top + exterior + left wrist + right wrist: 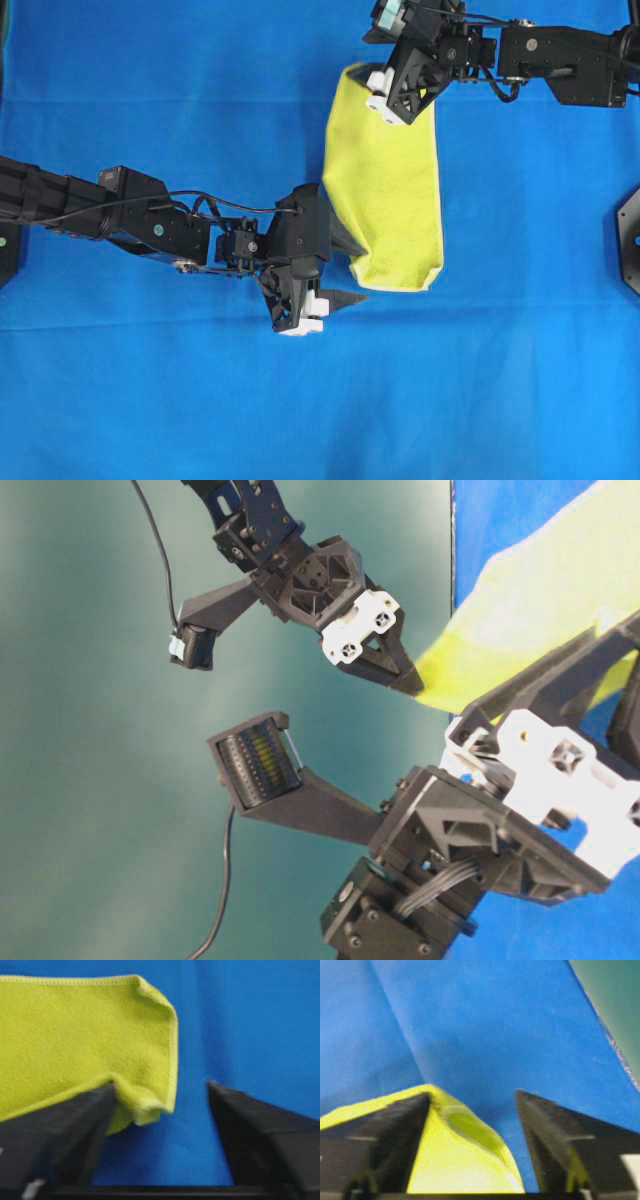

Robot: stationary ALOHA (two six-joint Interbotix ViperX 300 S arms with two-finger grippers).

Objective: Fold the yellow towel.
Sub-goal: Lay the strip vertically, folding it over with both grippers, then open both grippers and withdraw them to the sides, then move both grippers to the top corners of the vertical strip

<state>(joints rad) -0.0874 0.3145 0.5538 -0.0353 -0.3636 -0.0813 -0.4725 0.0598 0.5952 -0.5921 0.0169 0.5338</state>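
From overhead, the yellow towel [385,195] lies doubled into a tall narrow shape on the blue cloth [150,400] that covers the table, right of centre, and I judge one fold is laid and I am at the point of letting go. My left hand [340,275] sits at the towel's lower left corner with its fingers spread, and my right hand [395,95] sits at the upper left corner; there its fingers are visible, spread apart, left of the wrist. The table-level view shows both hands close up, each with fingers wide apart, a towel edge [440,670] at the tip of the farther one. In the left wrist view my fingers stand apart with nothing clamped; the rumpled corner [145,1105] rests against the left finger [65,1135], hem curled under. In the right wrist view the fingers are likewise apart, a raised loop of hem [470,1130] lying between them beside the left one. Next, I think, both hands must lift clear without dragging those corners, then take the short ends for a second fold. Bare cloth lies open below and to the right.
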